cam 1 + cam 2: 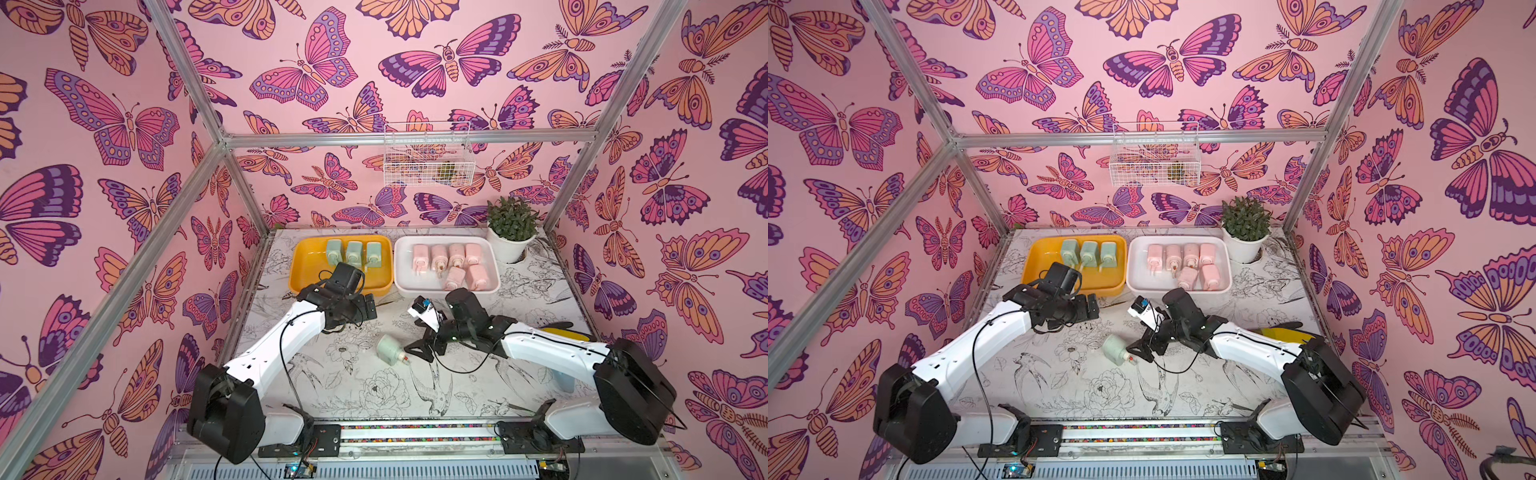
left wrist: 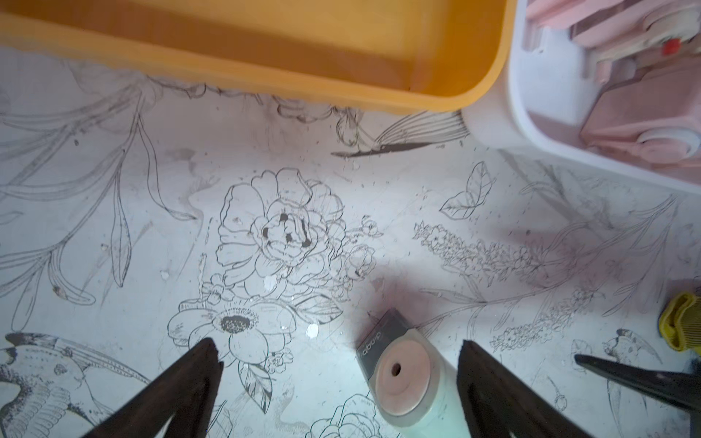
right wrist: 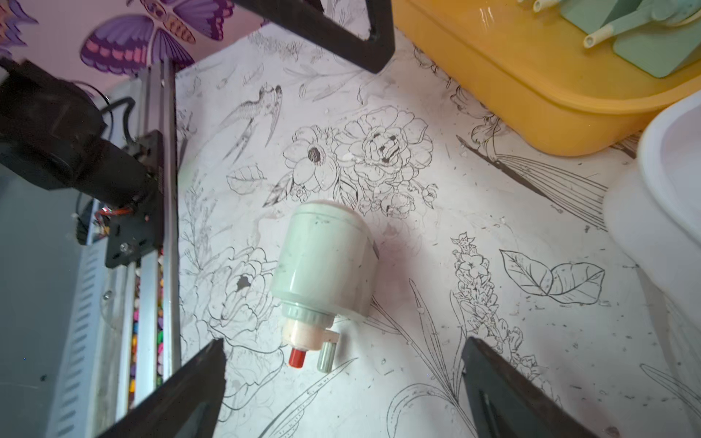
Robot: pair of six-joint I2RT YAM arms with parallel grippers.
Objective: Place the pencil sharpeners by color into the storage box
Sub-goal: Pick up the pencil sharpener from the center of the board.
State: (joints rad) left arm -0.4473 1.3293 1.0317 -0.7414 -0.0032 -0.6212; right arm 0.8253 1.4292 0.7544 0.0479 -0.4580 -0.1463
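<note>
Top views first: three mint green plastic sharpeners (image 1: 352, 252) are sitting in the yellow plastic tray (image 1: 305, 280) and six pastel pink ones (image 1: 1187, 264) in the white plastic tray (image 1: 1224, 286), so it looks nearly done, one left. The last mint green sharpener (image 1: 390, 350) is lying on the table (image 1: 365, 395).

Left wrist view: the left fingers (image 2: 206, 364) are spread wide, holding nothing, sharpener between them.

Right wrist view: the right fingers (image 3: 489, 364) are gaping too, empty, sharpener just ahead.
</note>
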